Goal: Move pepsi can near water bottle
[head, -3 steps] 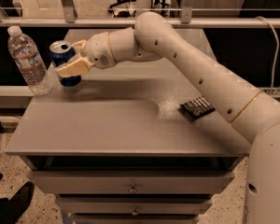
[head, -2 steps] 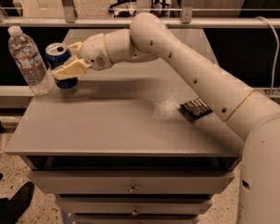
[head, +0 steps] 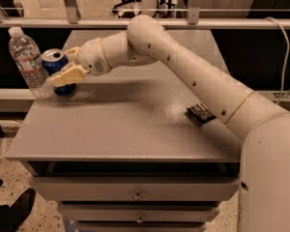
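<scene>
**Nearing completion: pepsi can standing just beside the water bottle**

The water bottle [head: 28,62] stands upright at the far left corner of the grey drawer cabinet [head: 135,134], cap uppermost. The pepsi can [head: 53,62] is just to the right of the bottle, close to touching it. It is upright, with its long axis vertical and its silver top facing up. Its logo side is not visible. The gripper [head: 62,66] is at the can, right of the bottle, with its cream fingers [head: 67,75] opening around the can's body.

Assessment: the required nearness appears met. What remains is to finish letting go of the can and withdraw the arm. The can's base bears on the surface. A dark snack wrapper [head: 200,114] lies well to the right of the bottle and is not involved.
</scene>
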Available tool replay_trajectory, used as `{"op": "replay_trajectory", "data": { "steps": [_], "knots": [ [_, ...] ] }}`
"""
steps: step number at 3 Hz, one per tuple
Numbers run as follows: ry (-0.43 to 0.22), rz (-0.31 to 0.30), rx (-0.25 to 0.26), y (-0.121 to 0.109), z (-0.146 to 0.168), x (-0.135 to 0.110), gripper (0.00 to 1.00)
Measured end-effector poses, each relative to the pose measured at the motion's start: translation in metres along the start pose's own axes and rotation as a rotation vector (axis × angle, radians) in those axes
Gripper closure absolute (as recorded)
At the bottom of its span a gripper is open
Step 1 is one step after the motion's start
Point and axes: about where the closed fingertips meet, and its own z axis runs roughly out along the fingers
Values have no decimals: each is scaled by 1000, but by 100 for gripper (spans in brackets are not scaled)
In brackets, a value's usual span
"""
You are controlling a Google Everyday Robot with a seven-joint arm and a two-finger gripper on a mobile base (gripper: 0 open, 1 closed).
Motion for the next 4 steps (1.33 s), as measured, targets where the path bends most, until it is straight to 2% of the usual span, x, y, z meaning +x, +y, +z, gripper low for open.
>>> {"op": "replay_trajectory", "data": {
  "steps": [1, 2, 3, 4],
  "knots": [
    [5, 2, -5, 1, 3, 2, 1],
    [5, 4, -6, 1, 4, 3, 0],
    [37, 14, 71, -20, -37, 18, 0],
    [76, 10, 209, -59, -104, 31, 0]
  ]
}}
